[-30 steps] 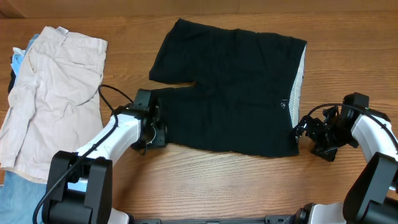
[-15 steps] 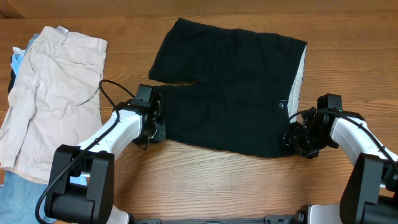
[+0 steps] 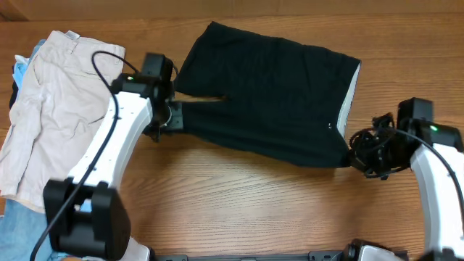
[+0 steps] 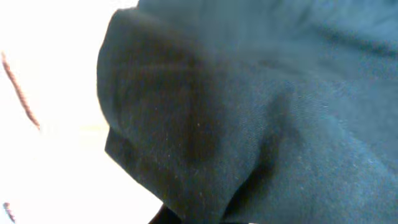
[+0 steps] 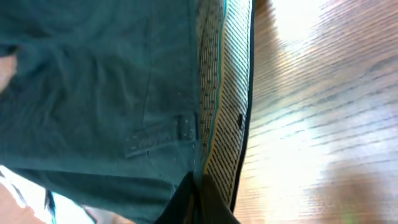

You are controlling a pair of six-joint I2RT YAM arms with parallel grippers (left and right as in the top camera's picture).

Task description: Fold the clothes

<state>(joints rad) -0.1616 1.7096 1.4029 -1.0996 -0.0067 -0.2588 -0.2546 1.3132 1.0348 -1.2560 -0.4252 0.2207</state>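
Observation:
The black shorts [image 3: 268,98] lie spread in the middle of the table, with the pale waistband lining [image 3: 351,90] at their right end. My left gripper [image 3: 176,116] is shut on the near left leg hem, which is lifted off the wood. In the left wrist view black fabric [image 4: 261,112] fills most of the frame. My right gripper [image 3: 355,154] is shut on the near corner of the waistband. The right wrist view shows its dark fingers [image 5: 198,202] pinched together on the cloth beside the striped lining [image 5: 225,93]. The near edge hangs raised between the two grippers.
Beige shorts [image 3: 61,109] lie at the left of the table on top of light blue garments [image 3: 18,217]. Bare wooden tabletop [image 3: 239,203] runs along the front, and more of it shows to the right of the waistband.
Both grippers have shut on the near edge of the black shorts. The left arm has moved up with the leg hem. The near edge has come off the table and shifted away.

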